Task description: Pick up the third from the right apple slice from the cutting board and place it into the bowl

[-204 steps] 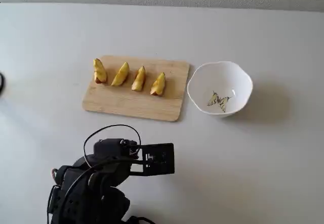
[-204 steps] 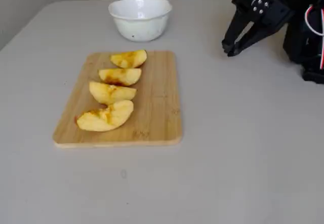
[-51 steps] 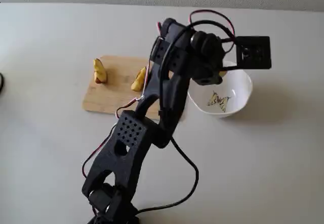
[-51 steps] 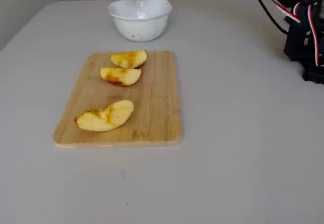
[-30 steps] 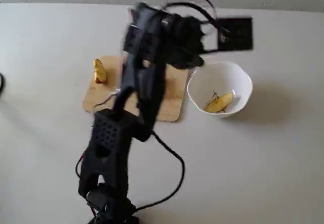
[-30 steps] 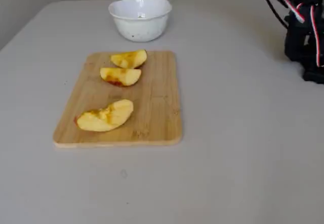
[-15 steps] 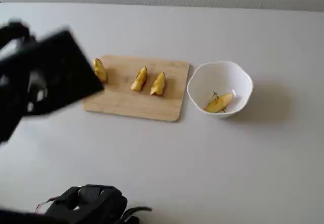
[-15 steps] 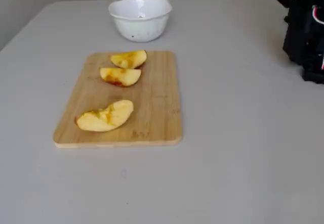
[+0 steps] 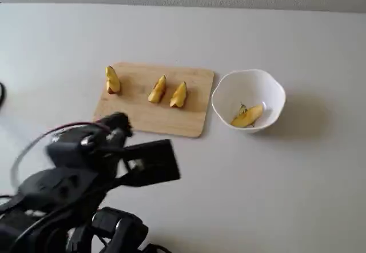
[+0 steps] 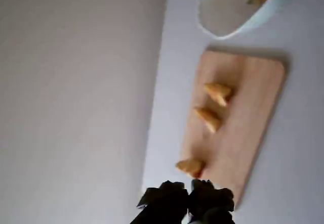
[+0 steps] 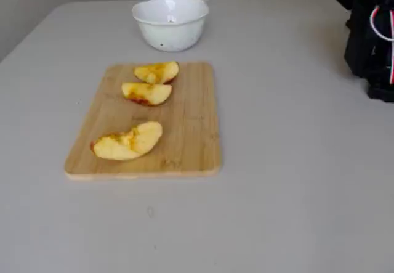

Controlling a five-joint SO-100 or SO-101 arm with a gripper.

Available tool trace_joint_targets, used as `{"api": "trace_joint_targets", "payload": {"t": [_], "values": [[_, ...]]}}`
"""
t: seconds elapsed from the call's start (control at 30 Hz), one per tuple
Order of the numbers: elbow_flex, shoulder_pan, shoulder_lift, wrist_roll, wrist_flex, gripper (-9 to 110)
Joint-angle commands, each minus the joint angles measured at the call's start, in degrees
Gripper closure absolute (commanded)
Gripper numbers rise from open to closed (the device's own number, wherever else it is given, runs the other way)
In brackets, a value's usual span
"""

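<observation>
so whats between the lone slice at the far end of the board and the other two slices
Nothing: in a fixed view only bare cutting board lies between the lone slice and the pair, where a slice is missing.

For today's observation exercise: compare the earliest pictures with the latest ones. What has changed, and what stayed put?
One apple slice left the cutting board and now lies in the bowl, let go. The gripper is higher now, still moving back toward its base. The other three slices, board and bowl have not moved.
</observation>
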Motion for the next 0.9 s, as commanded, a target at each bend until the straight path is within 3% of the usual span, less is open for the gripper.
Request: {"api": "trace_joint_targets", "payload": {"t": [0.0,0.37,0.87], "values": [[16.26,2.55,7.21,-2.29,-5.62,102],[35.24,2.72,8.0,-1.49,-1.67,102],[35.24,2.72,8.0,0.26,-1.14,101]]}}
